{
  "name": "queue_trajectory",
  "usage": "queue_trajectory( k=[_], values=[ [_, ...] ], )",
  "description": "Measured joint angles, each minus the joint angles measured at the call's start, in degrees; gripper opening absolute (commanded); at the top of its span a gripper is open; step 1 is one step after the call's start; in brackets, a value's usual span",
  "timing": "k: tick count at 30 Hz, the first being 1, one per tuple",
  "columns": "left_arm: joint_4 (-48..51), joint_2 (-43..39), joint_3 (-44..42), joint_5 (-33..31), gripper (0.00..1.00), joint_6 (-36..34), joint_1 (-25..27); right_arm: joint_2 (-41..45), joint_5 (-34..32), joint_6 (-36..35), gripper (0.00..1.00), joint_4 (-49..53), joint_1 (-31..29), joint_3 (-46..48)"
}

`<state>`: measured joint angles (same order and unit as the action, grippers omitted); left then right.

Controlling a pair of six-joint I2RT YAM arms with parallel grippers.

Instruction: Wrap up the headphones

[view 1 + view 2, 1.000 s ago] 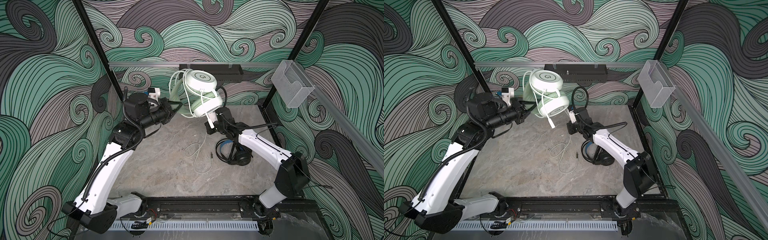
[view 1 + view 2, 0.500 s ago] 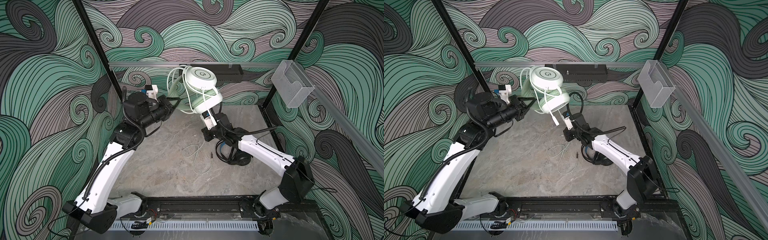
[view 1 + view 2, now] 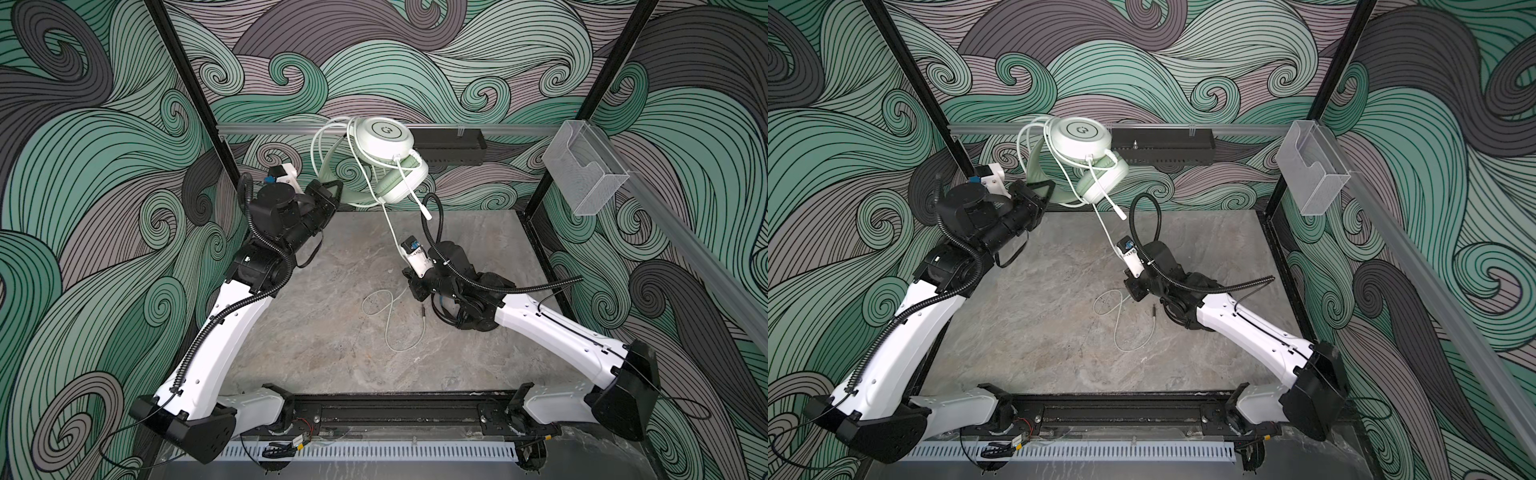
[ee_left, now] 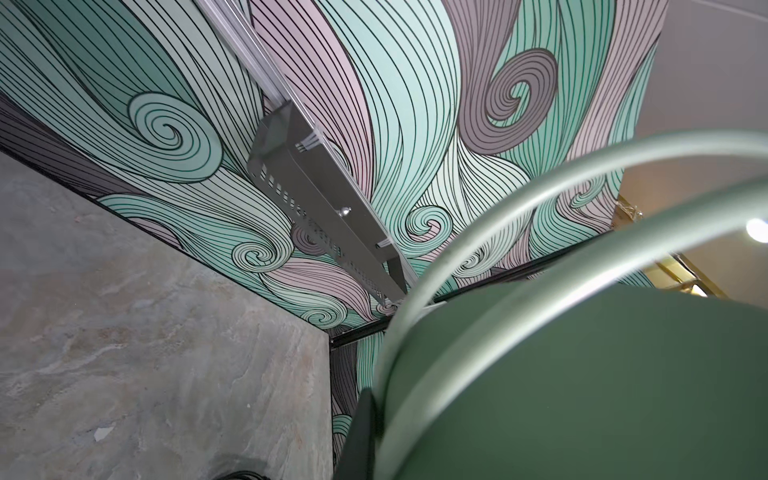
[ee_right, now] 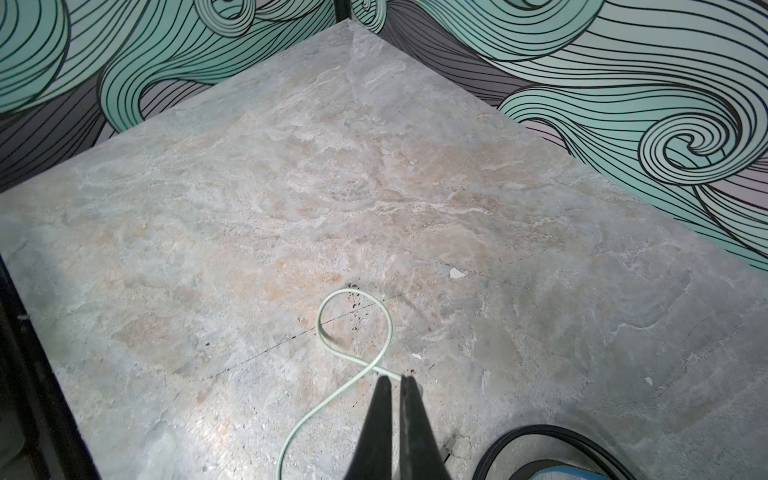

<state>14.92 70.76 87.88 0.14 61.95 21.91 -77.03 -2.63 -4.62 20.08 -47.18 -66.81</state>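
Your right gripper [image 5: 398,380] sits well above the table [image 5: 291,187], its two dark fingers pressed together on the white cable [image 5: 332,399] above where the cable crosses itself. Ahead of the tips the cable lies in one small loop flat on the stone. In both top views you can follow it from that pinch upward in a nearly straight line to the mint-green headset [image 3: 390,158], and the other way down to the table in a loose curl [image 3: 388,328]. Just beside this arm, partly under it, the black headset [image 3: 469,318] rests on the table, with its blue inner band [image 5: 552,473] showing at the edge of the right wrist view and a small black plug [image 3: 423,311] lying near the white curl.

Your left gripper [image 3: 337,189] is raised near the back wall [image 3: 415,62], clamped on the headband [image 4: 582,374] of the mint-green headset, which hangs clear of the table. Its two ear cups are stacked close together, turns of white cable circle the band, and its thin white microphone boom [image 3: 417,195] points down toward the right arm
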Motion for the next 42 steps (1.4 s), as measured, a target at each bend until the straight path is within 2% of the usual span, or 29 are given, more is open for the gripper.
queue_trajectory(
  k=[14, 23, 34, 42],
  values=[
    [2.6, 3.0, -1.8, -13.2, 0.00, -6.7, -0.1, 2.8, -11.8, -10.2, 0.00, 8.4, -12.2, -3.1],
    [6.6, 5.7, -3.5, -19.1, 0.00, -11.5, -0.1, 2.8, -19.0, -16.1, 0.00, 12.2, -19.8, -7.1],
    [9.2, 6.4, -7.1, -24.6, 0.00, -23.7, 1.6, -0.1, -26.2, -23.0, 0.00, 18.9, -24.8, -20.7],
    [8.4, 3.9, -10.2, -30.7, 0.00, -40.8, 6.7, -2.0, -30.0, -29.8, 0.00, 23.1, -25.6, -25.8]
  ],
)
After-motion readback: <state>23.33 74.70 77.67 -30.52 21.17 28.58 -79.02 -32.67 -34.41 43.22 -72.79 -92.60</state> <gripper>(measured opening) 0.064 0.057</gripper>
